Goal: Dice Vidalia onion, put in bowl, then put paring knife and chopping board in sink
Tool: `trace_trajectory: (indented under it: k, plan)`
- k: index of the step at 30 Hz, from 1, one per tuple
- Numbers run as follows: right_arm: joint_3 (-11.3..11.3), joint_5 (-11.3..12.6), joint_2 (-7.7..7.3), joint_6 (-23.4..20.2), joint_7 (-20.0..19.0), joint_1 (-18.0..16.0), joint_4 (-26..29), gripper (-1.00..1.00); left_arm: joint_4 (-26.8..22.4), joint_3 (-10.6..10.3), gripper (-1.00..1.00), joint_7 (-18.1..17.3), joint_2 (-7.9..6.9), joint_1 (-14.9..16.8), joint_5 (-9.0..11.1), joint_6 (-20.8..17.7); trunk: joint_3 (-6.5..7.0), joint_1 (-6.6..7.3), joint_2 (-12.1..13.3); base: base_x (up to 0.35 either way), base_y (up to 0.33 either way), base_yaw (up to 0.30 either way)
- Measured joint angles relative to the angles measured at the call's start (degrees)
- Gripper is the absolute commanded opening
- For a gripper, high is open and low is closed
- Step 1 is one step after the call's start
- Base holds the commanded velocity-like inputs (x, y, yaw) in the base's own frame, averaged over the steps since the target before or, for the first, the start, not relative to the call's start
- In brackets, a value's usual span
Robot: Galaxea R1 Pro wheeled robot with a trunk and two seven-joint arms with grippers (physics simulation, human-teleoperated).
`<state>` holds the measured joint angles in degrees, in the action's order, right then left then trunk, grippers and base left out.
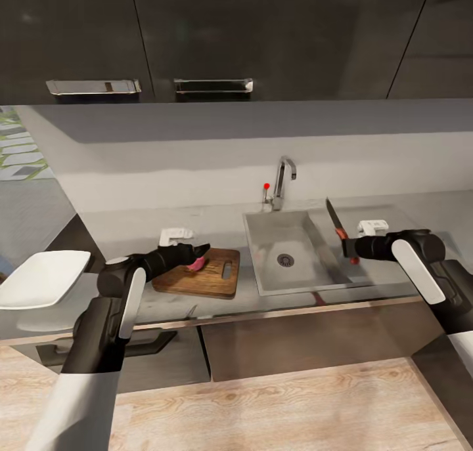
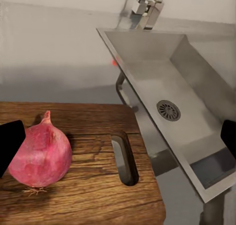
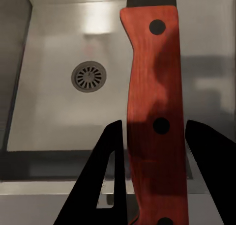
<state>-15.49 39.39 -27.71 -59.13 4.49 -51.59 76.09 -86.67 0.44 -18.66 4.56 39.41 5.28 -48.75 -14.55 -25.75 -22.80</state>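
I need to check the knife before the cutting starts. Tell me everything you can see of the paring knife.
The paring knife has a slim, dark, pointed blade and a reddish wooden-looking handle with dark round rivets. The right hand grips it by the handle, a dark finger on each side. It is held off the countertop, blade pointing up and tilted slightly, over the right part of the sink. Nothing but the hand touches it.

At the frame's centre the sink (image 1: 289, 257) is set into the tabletop (image 1: 131, 224). The chopping board (image 1: 203, 277) lies just left of it, the onion (image 1: 196, 264) on the board's left part. The bowl (image 1: 43, 277) sits at far left. The paring knife (image 1: 337, 226) stands above the sink's right edge.
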Motion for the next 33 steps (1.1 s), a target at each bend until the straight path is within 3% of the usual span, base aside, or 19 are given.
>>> trace_trajectory:
  k: [7,13,33]
  plan:
    - [1.97,0.06,0.0,0.18,-0.32,0.0,1.32,-1.0,-1.73,0.03,1.0,0.17,0.05,0.0,-0.01,-0.19,0.0,0.0,0.0,-0.01,0.03,0.0]
    - [1.99,0.11,-0.01,0.16,-0.32,0.01,2.84,-1.0,-3.32,0.03,1.0,0.18,-0.08,0.0,0.02,-1.25,0.0,-0.01,0.0,-0.127,0.203,0.0]
    - [1.31,0.14,0.04,0.13,-0.31,0.03,3.08,-1.0,-3.64,0.0,1.0,0.13,-0.18,0.0,-0.01,-1.79,0.0,0.0,0.0,-0.005,0.058,-0.009]
